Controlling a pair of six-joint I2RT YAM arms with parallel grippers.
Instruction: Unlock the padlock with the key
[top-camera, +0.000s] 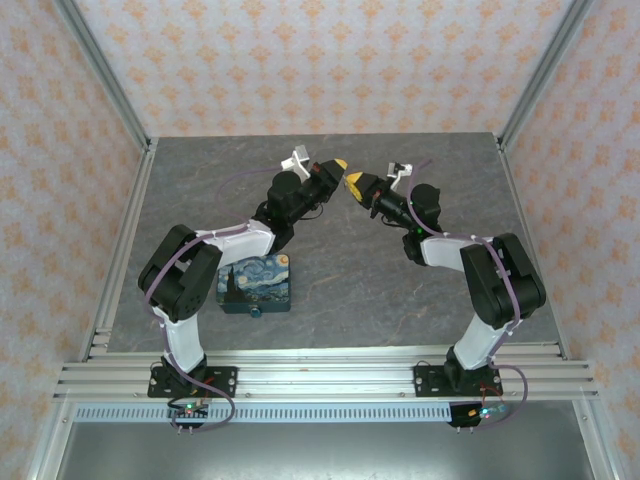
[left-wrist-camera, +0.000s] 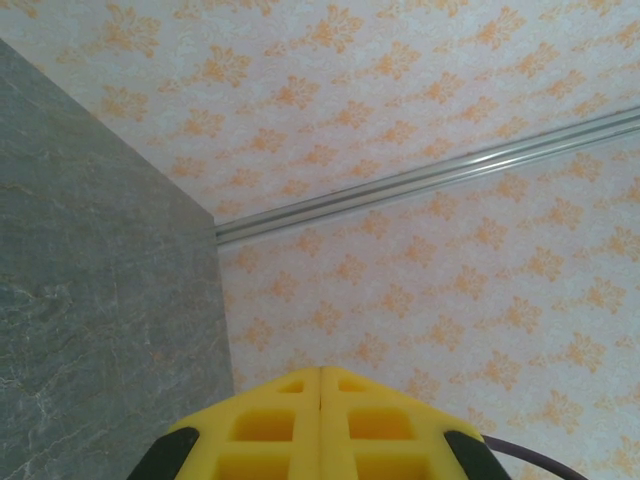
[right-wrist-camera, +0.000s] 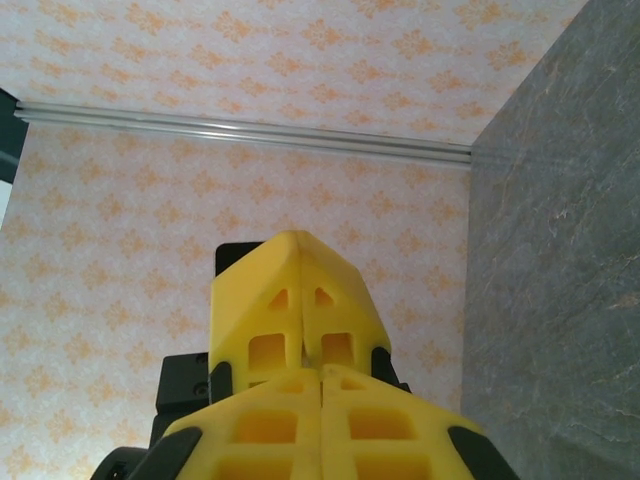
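Tiny teal-blue padlock (top-camera: 257, 311) at the near edge of the starry-night box (top-camera: 256, 283), left on the grey table (top-camera: 400, 300), shackle too small to make out, left gripper (top-camera: 340, 164) and right gripper (top-camera: 352, 181) both clenched on the key, yellow tips facing each other over the far middle.

We see bright, even, diffuse light; only faint, soft shadows fall on the table (top-camera: 400, 290), and both wrist views look crisp.

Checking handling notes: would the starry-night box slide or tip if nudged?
The box looks low and wide, so it would probably slide on the smooth table rather than tip. The small padlock at its near edge may well swing loosely.
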